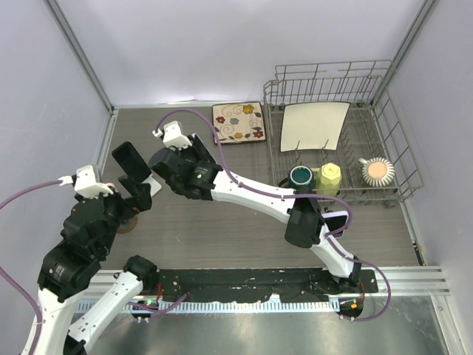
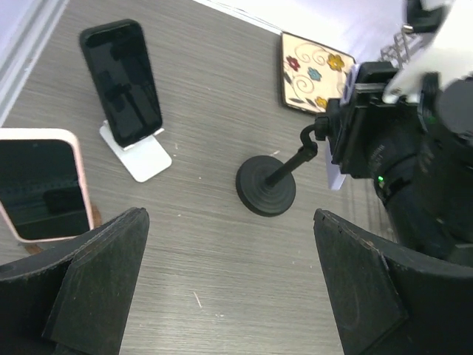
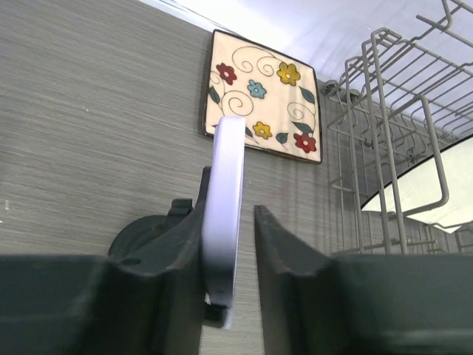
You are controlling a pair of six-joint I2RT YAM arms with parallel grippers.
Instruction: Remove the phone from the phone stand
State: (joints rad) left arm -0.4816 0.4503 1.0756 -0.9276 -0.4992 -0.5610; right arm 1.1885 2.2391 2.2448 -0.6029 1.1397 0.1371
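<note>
A lavender phone (image 3: 225, 192) stands on edge in a black round-based stand (image 3: 140, 233), between the fingers of my right gripper (image 3: 233, 203). The left finger touches the phone and a narrow gap shows at the right finger, so the jaws are open around it. In the left wrist view the stand (image 2: 266, 185) and a sliver of the phone (image 2: 336, 174) show beside the right gripper (image 2: 377, 140). My left gripper (image 2: 229, 281) is wide open and empty, above bare table near the stand. From the top, the right gripper (image 1: 144, 191) sits just left of centre, close to the left gripper (image 1: 118, 211).
A black phone (image 2: 122, 81) leans on a white stand (image 2: 140, 159). A pink-cased phone (image 2: 41, 185) stands at the left edge. A floral tile (image 1: 238, 123) lies at the back. A wire dish rack (image 1: 399, 148) with a plate, cups and a ribbed mug fills the right.
</note>
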